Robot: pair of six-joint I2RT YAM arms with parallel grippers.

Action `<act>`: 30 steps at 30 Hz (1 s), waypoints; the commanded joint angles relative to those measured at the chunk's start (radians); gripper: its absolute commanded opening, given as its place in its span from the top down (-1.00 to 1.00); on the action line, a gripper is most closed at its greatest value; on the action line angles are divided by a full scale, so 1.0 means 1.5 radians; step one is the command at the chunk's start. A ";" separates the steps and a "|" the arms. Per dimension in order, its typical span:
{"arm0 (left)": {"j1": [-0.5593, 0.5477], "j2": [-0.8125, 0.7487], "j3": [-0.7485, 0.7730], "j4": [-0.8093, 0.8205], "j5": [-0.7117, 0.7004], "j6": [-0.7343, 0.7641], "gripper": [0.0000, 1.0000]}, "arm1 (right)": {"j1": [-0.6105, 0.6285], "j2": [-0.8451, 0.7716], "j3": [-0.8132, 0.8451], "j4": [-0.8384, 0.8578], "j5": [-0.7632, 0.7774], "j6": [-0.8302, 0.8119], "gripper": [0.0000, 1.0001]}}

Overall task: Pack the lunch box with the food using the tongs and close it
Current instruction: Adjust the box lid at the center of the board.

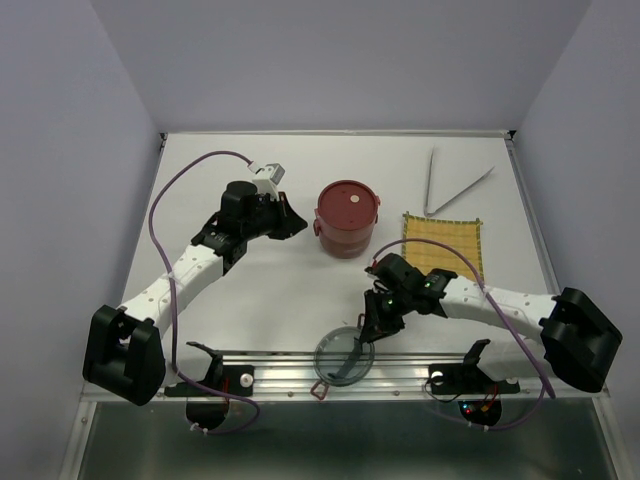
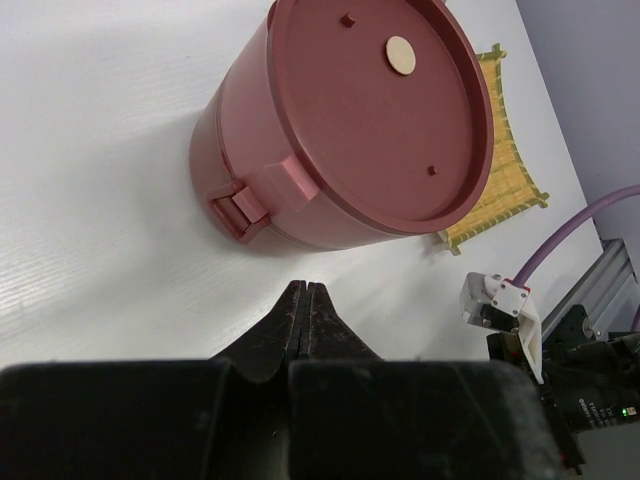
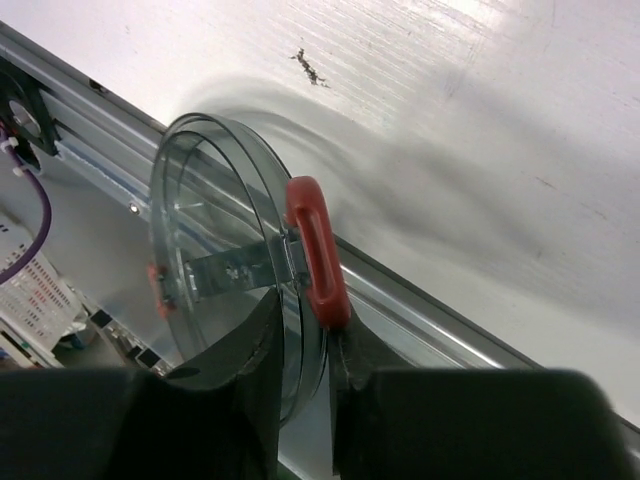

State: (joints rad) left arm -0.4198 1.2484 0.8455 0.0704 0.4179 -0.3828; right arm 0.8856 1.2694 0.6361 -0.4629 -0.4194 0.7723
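With right gripper (image 3: pixel 305 330), clamps clear lid (image 3: pixel 200 200) at its rim beside red handle (image 3: pixel 318 250). Points left gripper (image 2: pixel 306 290), fingers together, at closed lunch box (image 2: pixel 370 110) just ahead. Shows tongs (image 1: pixel 450 185) only from above.

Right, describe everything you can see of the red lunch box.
The lunch box is a round, dark-red, plastic-looking container, standing upright on the white table mid-workspace. Its flat lid is on, with a pale dot on top and a raised rim; a small squared handle juts from the side. A yellow mat lies beside it. Nothing touches it; the left arm's fingers, shut, point at it across a gap.
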 commanded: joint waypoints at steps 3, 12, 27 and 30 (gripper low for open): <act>-0.004 -0.012 0.003 0.023 0.003 0.013 1.00 | 0.006 -0.028 0.020 0.019 0.023 0.015 0.98; 0.004 -0.040 0.035 -0.017 -0.039 0.023 1.00 | 0.006 -0.051 0.270 -0.218 0.246 -0.073 0.99; 0.077 -0.145 0.103 -0.033 0.002 -0.037 -0.21 | 0.006 -0.024 0.579 -0.302 0.579 -0.151 0.99; 0.107 -0.150 0.094 0.000 0.112 -0.050 -0.60 | 0.006 -0.018 0.579 -0.283 0.581 -0.163 0.99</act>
State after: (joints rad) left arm -0.2993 1.0496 0.9646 0.0040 0.3912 -0.4358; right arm 0.8856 1.2320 1.4822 -0.9352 0.3878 0.5671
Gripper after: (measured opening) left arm 0.734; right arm 0.249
